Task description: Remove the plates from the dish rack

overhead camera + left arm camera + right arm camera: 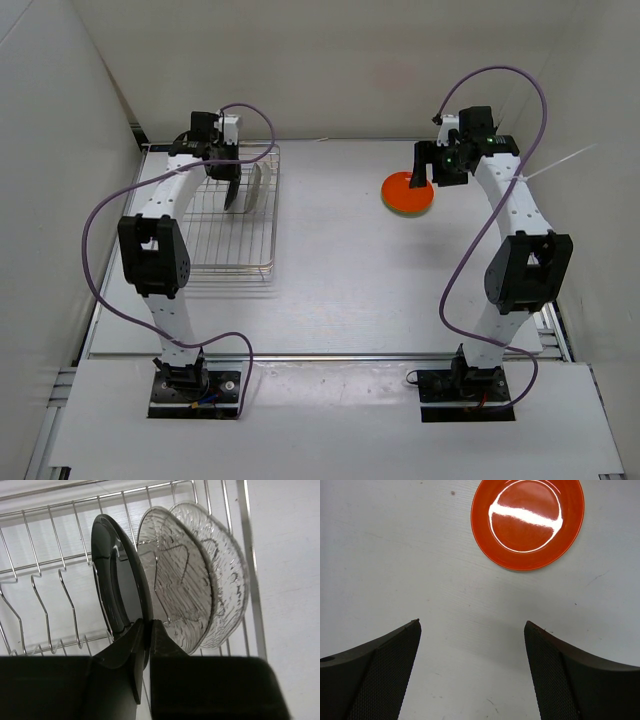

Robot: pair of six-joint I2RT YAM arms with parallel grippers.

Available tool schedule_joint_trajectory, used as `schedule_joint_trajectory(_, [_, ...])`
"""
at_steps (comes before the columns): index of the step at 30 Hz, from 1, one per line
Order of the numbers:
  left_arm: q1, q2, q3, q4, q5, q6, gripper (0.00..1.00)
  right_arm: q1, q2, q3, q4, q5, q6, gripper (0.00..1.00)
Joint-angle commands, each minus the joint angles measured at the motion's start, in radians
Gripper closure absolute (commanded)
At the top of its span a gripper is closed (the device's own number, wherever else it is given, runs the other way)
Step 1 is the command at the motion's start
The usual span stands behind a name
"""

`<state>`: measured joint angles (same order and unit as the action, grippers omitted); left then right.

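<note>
Top external view. The dish rack (pixel 240 268) sits on the left side of the table (pixel 330 290). It holds three items, both on edge in its far half: the black plate (pixel 232 186) and, just to its right, two clear glass plates (pixel 255 184). The orange plate (pixel 408 194) lies flat on the table at the far right, well apart from the rack.

Left wrist view. The left gripper (pixel 146 630) is closed tight on the upper rim of the black plate, one finger on each face. The plate stands upright between the rack's wire prongs. The two patterned glass plates stand just beside it, against the rack's side wire.

Right wrist view. The right gripper (pixel 472 625) is spread wide and holds nothing. It hangs above bare table, with the orange plate lying flat beyond its fingertips, glare across its centre.
</note>
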<state>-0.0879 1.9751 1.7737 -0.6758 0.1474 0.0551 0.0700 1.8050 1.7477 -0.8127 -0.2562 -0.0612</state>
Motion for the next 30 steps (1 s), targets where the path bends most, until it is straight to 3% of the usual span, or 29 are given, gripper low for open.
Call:
schedule_joint_trajectory(1, [0.004, -0.05, 0.07, -0.008, -0.012, -0.006, 0.89, 0.001, -0.055, -0.01, 0.012, -0.002, -0.015, 0.13])
schedule_joint_trajectory(11, [-0.019, -0.188, 0.245, -0.154, 0.017, -0.037, 0.89, 0.001, -0.073, 0.003, 0.012, -0.002, -0.006, 0.13])
schedule_joint_trajectory(16, [-0.098, -0.275, 0.334, -0.231, 0.037, 0.03, 0.89, 0.001, -0.073, 0.058, -0.02, -0.002, -0.006, 0.13])
schedule_joint_trajectory(19, [-0.217, -0.338, 0.316, -0.243, -0.009, 0.101, 0.89, -0.027, -0.073, 0.099, -0.052, -0.073, 0.017, 0.12])
schedule_joint_trajectory(22, [-0.421, -0.383, 0.245, -0.232, -0.208, 0.227, 0.89, -0.079, -0.062, 0.186, -0.107, -0.288, 0.038, 0.11])
schedule_joint_trajectory(23, [-0.481, -0.393, 0.181, -0.217, -0.35, 0.303, 0.89, -0.091, -0.062, 0.226, -0.121, -0.354, 0.038, 0.11])
schedule_joint_trajectory(25, [-0.668, -0.403, 0.116, -0.19, -0.498, 0.385, 0.89, -0.111, -0.073, 0.24, -0.143, -0.501, 0.038, 0.07])
schedule_joint_trajectory(26, [-0.731, -0.403, 0.074, -0.189, -0.645, 0.461, 0.89, -0.111, -0.084, 0.24, -0.143, -0.53, 0.017, 0.06])
schedule_joint_trajectory(28, [-0.898, -0.389, 0.008, -0.151, -0.773, 0.541, 0.89, -0.111, -0.104, 0.24, -0.143, -0.561, 0.017, 0.04])
schedule_joint_trajectory(30, [-1.036, -0.421, -0.161, 0.006, -0.905, 0.716, 0.89, -0.099, -0.118, 0.231, -0.143, -0.597, 0.008, 0.03])
